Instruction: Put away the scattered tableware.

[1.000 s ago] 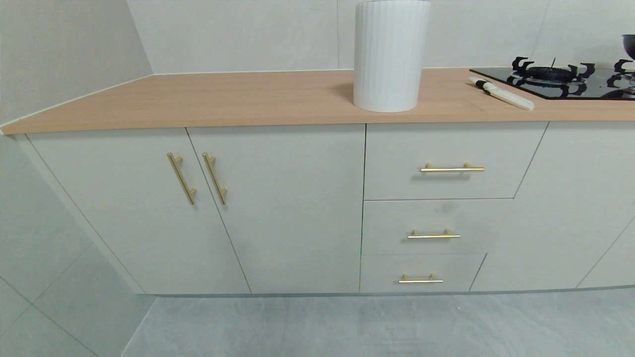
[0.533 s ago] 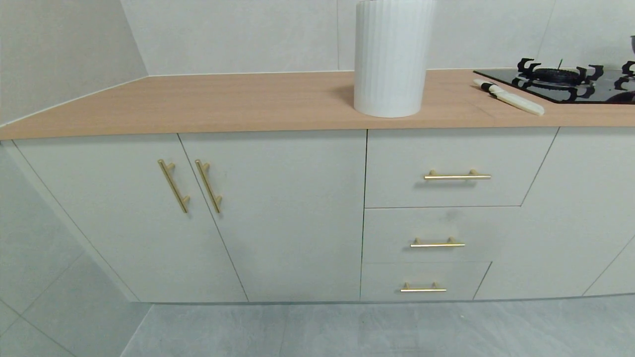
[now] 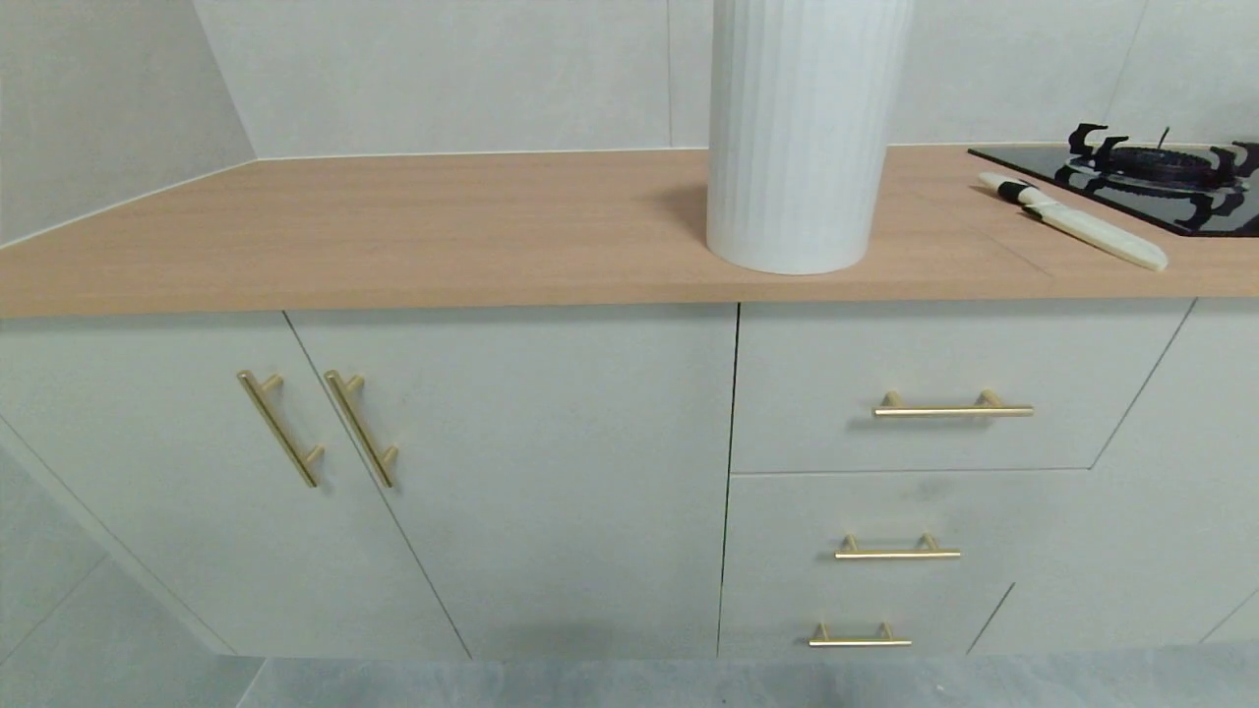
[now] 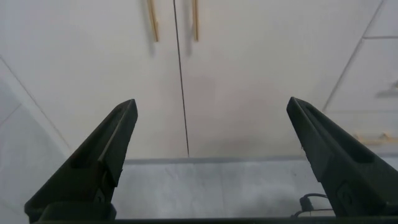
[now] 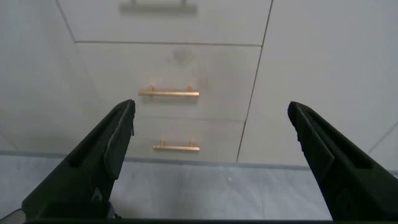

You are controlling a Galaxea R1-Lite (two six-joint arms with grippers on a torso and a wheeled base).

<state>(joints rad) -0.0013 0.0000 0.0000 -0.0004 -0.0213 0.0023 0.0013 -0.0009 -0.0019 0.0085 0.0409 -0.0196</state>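
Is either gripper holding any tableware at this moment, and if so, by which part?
Nothing is held. The left gripper is open and empty before the cabinet doors; the right gripper is open and empty before the drawers.

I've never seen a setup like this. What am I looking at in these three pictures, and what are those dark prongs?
This is a two-armed robot on wheels facing kitchen cabinets. The wide picture comes from its head camera: a wooden countertop carries a tall white ribbed container, a knife and a gas hob. The other two come from cameras on its wrists; the prongs are gripper fingers. The left gripper faces the cabinet doors, the right gripper the drawers. Both are open and hold nothing.
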